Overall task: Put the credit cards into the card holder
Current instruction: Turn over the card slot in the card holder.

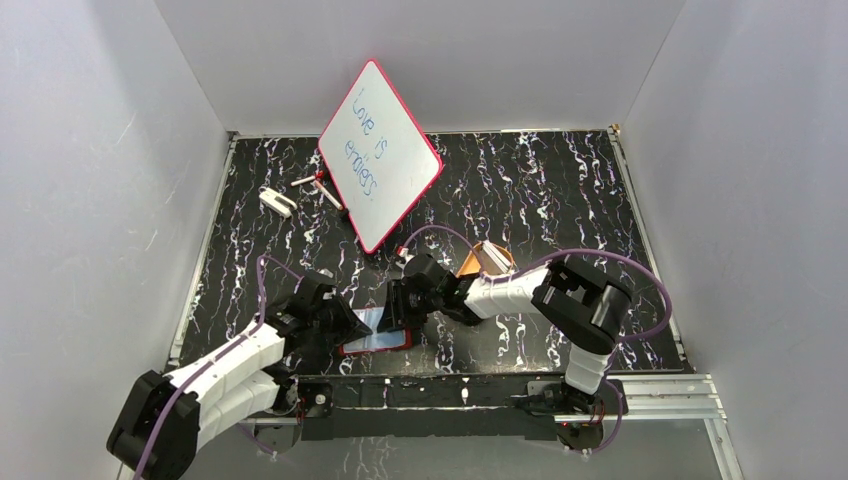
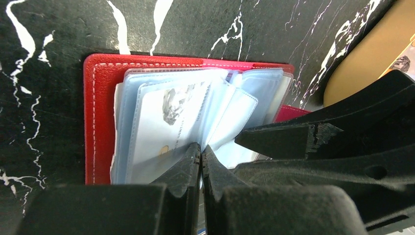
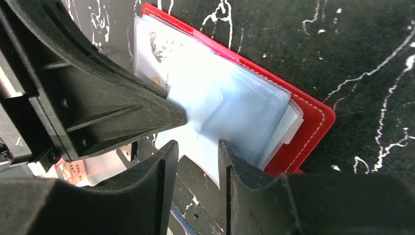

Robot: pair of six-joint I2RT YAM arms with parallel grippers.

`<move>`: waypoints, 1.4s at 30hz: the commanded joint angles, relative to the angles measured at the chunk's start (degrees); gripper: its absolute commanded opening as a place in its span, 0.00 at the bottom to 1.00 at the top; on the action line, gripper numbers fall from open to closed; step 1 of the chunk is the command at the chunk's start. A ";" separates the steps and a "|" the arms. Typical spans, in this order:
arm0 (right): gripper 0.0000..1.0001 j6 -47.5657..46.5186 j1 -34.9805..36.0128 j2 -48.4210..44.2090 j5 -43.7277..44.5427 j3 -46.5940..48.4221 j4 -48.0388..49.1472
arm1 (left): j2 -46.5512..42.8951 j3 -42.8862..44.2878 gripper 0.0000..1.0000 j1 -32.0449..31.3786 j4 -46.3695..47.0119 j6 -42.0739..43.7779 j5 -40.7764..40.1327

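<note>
The card holder [image 2: 100, 98] lies open on the black marbled table, a dark red wallet [image 1: 385, 342] with its bluish clear sleeves [image 3: 244, 107] fanned up. One pale credit card [image 2: 166, 117] with a gold chip sits inside a sleeve. My left gripper [image 2: 200, 149] is shut, its tips pressed against the sleeves beside that card; I cannot tell whether a sleeve is pinched. My right gripper [image 3: 195, 147] stands open over the wallet's other side, with a loose sleeve flap between its fingers. In the top view both grippers [image 1: 352, 325] [image 1: 400, 305] meet over the wallet.
An orange-tan oval tray [image 1: 472, 262] holding something pale lies just behind the right gripper. A red-framed whiteboard [image 1: 380, 155] leans at the back, with markers [image 1: 320, 185] and a small white object [image 1: 277, 202] to its left. Grey walls enclose the table.
</note>
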 commanded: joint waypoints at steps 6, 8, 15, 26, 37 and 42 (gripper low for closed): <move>0.23 0.55 -0.70 0.52 4.25 -3.07 -0.65 | -1.71 1.63 0.00 -0.28 -5.28 0.47 -1.99; 0.19 -0.29 -0.68 1.35 4.54 -2.46 -2.06 | -1.69 2.33 0.00 -0.28 -6.29 0.52 -2.49; 0.12 -1.74 -0.64 2.76 5.56 -1.64 -4.98 | -5.98 8.47 0.05 -0.28 -15.24 2.06 -7.99; 0.10 -2.50 -0.71 4.51 5.21 -0.96 -5.83 | -7.69 14.28 0.34 -0.28 -14.22 5.50 -2.05; 0.10 -2.11 -0.77 5.45 4.68 -0.63 -5.47 | -4.74 9.82 0.34 -2.39 -4.99 3.59 7.25; 0.11 -2.15 -0.79 6.30 4.39 0.08 -5.80 | -3.32 8.93 0.33 -9.20 -4.63 3.14 5.69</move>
